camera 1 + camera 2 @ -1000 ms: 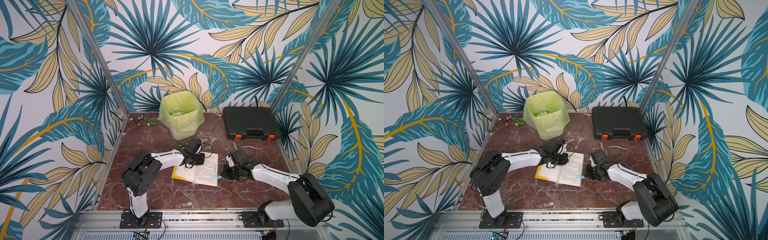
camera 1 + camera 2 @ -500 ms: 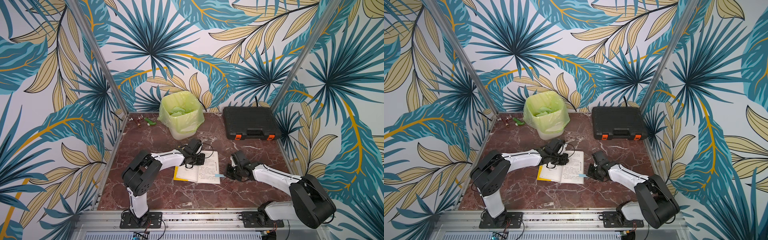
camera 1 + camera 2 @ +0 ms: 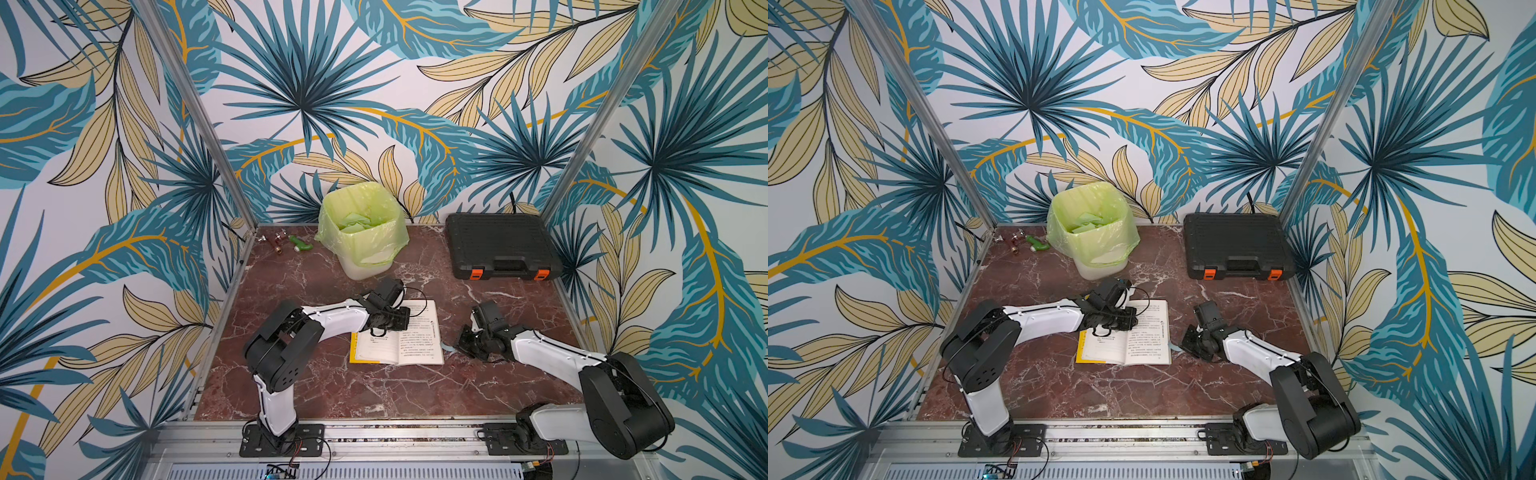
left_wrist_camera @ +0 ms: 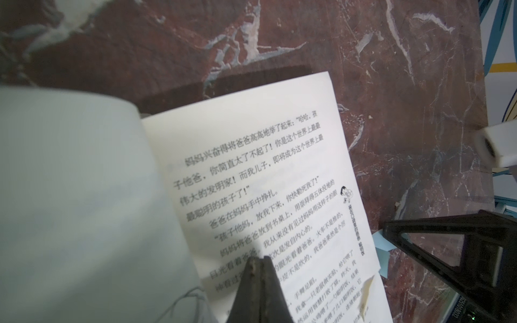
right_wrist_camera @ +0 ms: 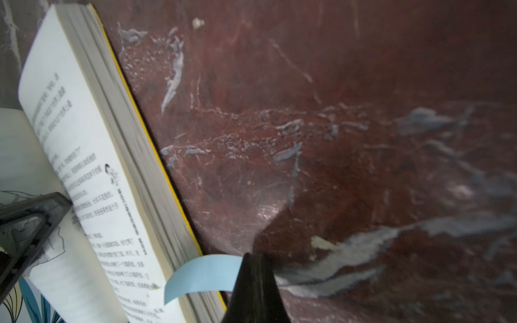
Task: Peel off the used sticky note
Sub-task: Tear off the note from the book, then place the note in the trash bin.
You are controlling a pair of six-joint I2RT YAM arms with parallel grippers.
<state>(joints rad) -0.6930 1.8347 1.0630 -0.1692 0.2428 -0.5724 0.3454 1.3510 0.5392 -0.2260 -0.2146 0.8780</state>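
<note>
Both sets of jaws are pressed together: left gripper [image 4: 258,258] presses the open book [image 3: 415,340] mid-table; right gripper [image 5: 256,256] pinches the blue sticky note [image 5: 201,272] just off its outer page edge. Peel seems nearly finished; next, lift clear.

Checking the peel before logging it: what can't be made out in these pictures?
Sticky note: gripped end hidden behind the right gripper, right wrist view; too small in top views to tell whether it is free of the book.
Raised page of the book: blurred, left wrist view.
Bin contents: too small, both top views.
</note>
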